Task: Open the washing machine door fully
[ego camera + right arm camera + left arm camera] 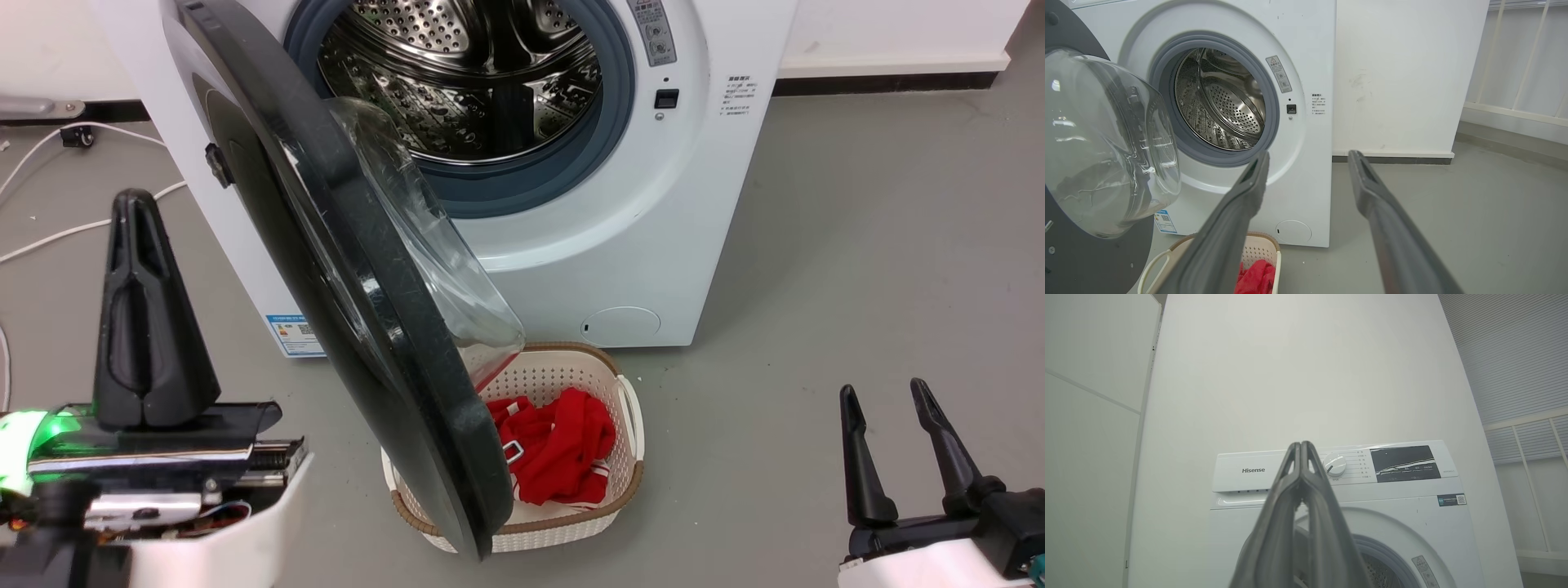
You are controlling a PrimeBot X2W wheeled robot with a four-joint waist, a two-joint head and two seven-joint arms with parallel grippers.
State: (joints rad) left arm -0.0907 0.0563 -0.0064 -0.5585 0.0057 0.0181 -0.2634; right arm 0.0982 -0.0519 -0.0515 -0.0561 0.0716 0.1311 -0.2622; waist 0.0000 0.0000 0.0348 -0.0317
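The washing machine (620, 245) stands with its steel drum (465, 73) exposed. The washing machine door (351, 310), a glossy black disc with a clear glass bowl (424, 245), is swung out and stands edge-on toward me, over the basket. My left gripper (135, 200) is shut on nothing, left of the door's outer face and apart from it. In the left wrist view, the left gripper (1301, 444) points at the machine's control panel (1404, 463). My right gripper (883, 390) is open at the lower right, far from the door. The right wrist view shows the right gripper (1309, 155), the door (1069, 261) and the machine (1306, 61).
A white perforated laundry basket (629, 408) with red cloth (563, 441) sits on the floor under the door's lower edge. White cables (57, 237) lie on the floor at the left. Bare grey floor (882, 245) stretches right of the machine.
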